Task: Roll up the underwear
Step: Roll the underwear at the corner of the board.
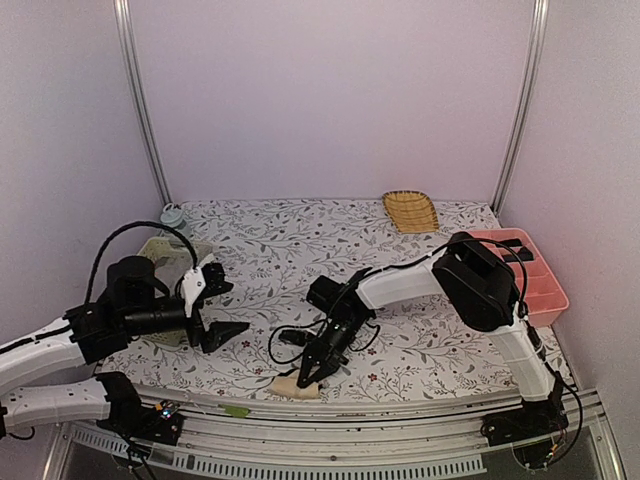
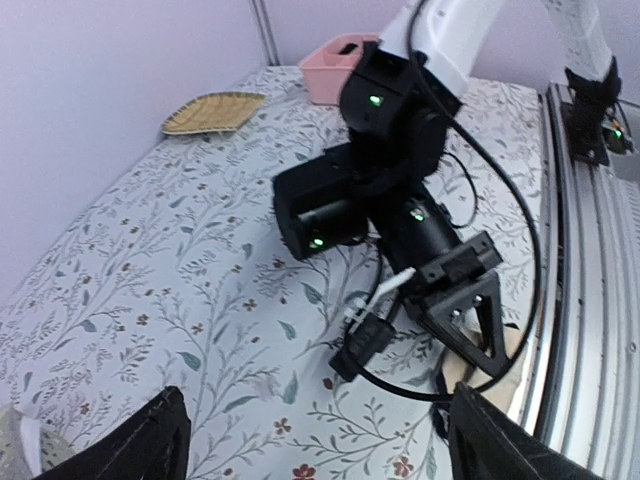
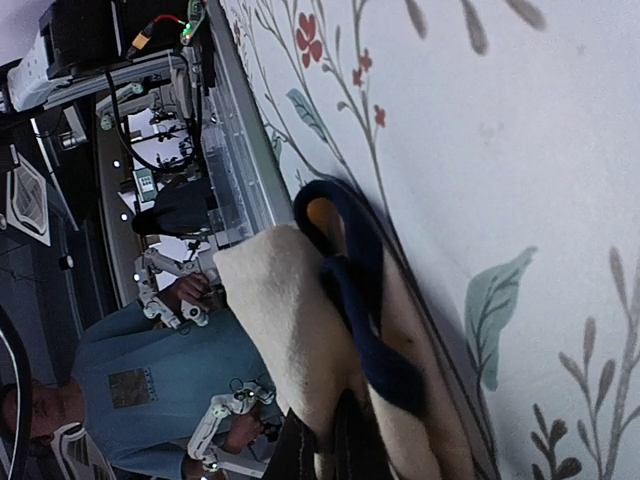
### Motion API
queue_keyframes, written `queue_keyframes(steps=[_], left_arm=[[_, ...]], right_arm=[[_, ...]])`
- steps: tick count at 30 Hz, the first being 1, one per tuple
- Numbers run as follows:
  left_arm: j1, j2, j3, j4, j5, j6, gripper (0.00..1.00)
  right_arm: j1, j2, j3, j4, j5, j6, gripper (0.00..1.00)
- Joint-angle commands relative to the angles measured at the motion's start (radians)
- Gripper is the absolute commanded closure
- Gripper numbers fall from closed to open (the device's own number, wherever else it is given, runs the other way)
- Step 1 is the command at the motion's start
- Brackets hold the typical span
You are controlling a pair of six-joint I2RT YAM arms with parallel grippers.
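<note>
The beige underwear with black edging [image 1: 297, 387] lies bunched at the table's near edge. My right gripper [image 1: 312, 374] points down at it and is shut on its cloth. In the right wrist view the folded beige cloth [image 3: 290, 330] with its dark edging fills the middle, and the gripper [image 3: 340, 455] pinches it at the bottom. The left wrist view shows a strip of the beige cloth [image 2: 516, 352] beside the right gripper [image 2: 492, 362]. My left gripper [image 1: 218, 318] is open and empty, hovering to the left of it; its fingers [image 2: 150, 445] frame bare tablecloth. No other underwear is in view.
A woven tray [image 1: 410, 211] lies at the back. A pink bin [image 1: 535, 272] stands at the right edge. A pale bin [image 1: 165, 255] and a small jar [image 1: 173, 215] stand at the left. The metal rail [image 1: 350, 410] runs along the near edge.
</note>
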Motion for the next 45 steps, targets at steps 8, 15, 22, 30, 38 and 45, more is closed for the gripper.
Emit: queue_keyframes(steps=[8,15,22,30,38,45], left_arm=[[-0.391,0.234,0.039,-0.129,-0.124,0.128,0.21],[-0.545,0.441,0.080,-0.085,-0.256,0.174,0.38],[-0.554,0.587,0.107,-0.017,-0.288,0.193,0.46],[-0.570,0.743,0.156,0.034,-0.319,0.206,0.53],[-0.569,0.887,0.222,-0.094,-0.264,0.199,0.86],[-0.494,0.889,0.272,-0.184,-0.098,0.198,0.98]], right_arm=[[-0.041,0.186,-0.050,-0.071,0.011,0.095,1.00],[-0.049,0.202,-0.046,-0.056,0.007,0.136,1.00],[-0.049,0.185,-0.049,-0.063,0.079,0.113,1.00],[-0.048,0.158,-0.049,-0.045,0.124,0.120,1.00],[-0.084,0.059,-0.067,0.030,0.213,0.125,0.93],[-0.231,-0.239,-0.190,0.249,0.358,0.175,0.67]])
